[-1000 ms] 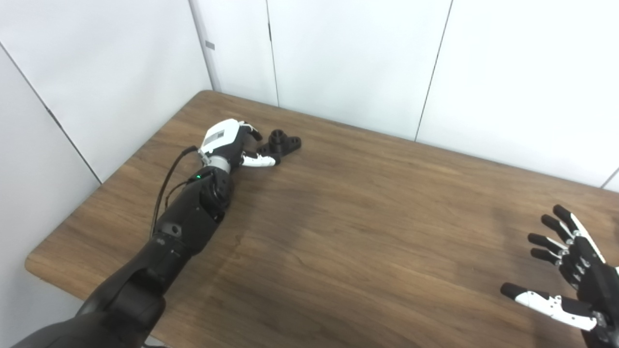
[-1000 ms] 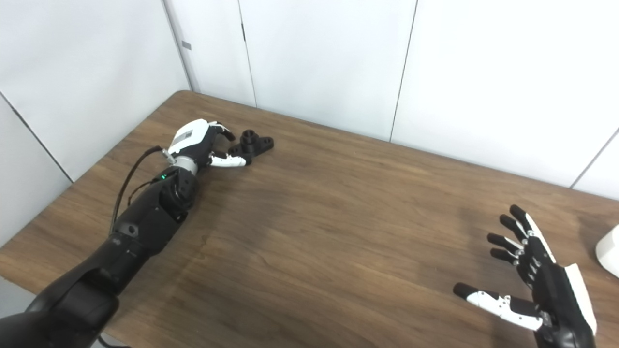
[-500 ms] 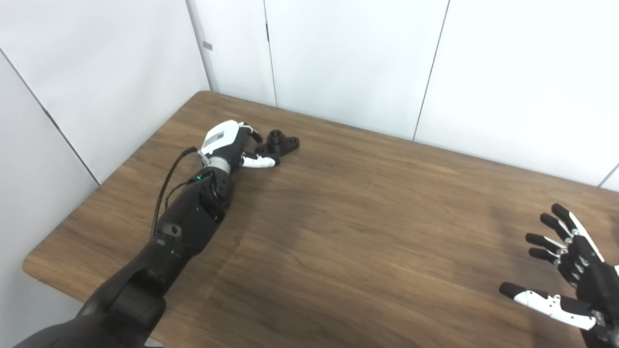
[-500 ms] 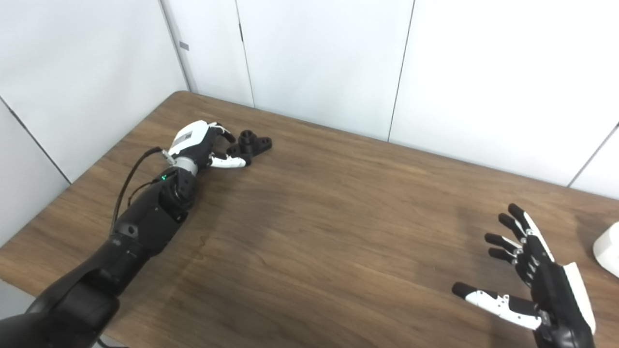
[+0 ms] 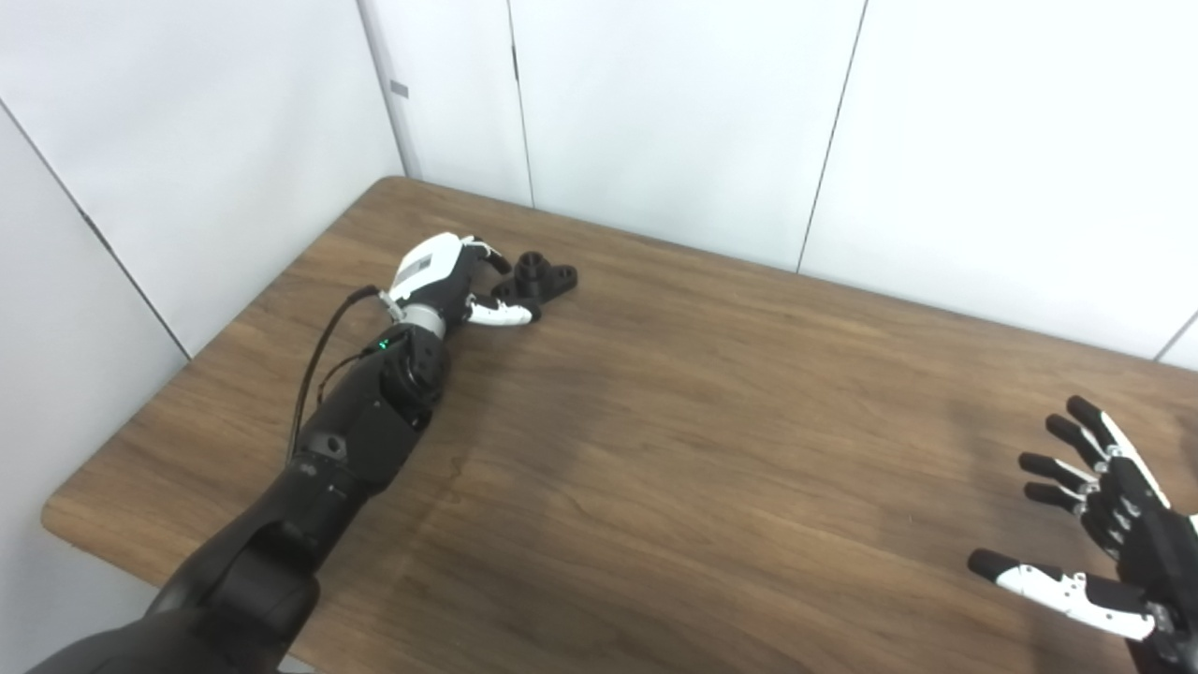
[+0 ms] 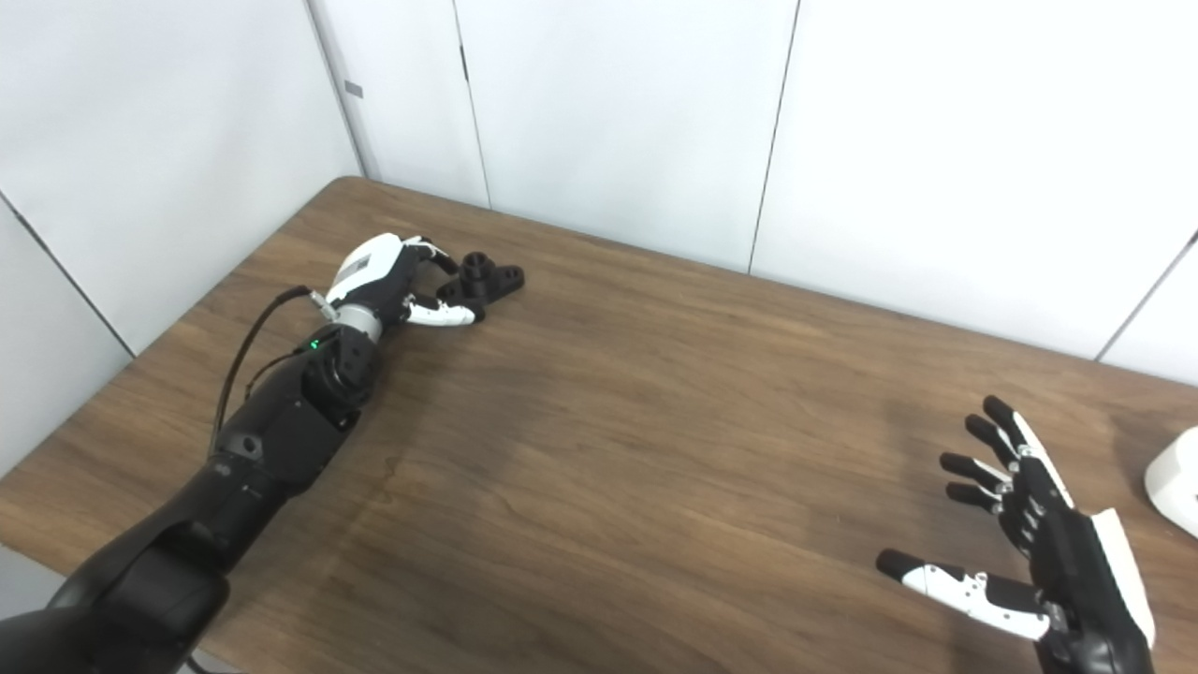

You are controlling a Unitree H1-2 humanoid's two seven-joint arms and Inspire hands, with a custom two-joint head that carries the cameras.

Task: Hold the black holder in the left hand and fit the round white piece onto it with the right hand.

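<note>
Fingers (image 5: pixel 1058 468) spread, released; left fingers (image 5: pixel 496 265) beside holder (image 5: pixel 541 278), grasp unclear; white piece (image 6: pixel 1175 482) right-eye only.

Brown wooden table (image 5: pixel 711 487) with dark grain and rounded corners, filling most of both views. Behind and to the left, plain white wall panels (image 5: pixel 674 112) with thin dark vertical seams between them. On the left panel edge, near the corner, one small grey mark (image 5: pixel 401 89), too small to identify.

Left hand (image 6: pixel 388 279) rests on the worktop (image 6: pixel 618 449), fingers (image 6: pixel 440 315) touching the black holder (image 6: pixel 487 279). Right hand (image 6: pixel 1048 552) hovers spread, near the round white piece (image 6: pixel 1175 482).
</note>
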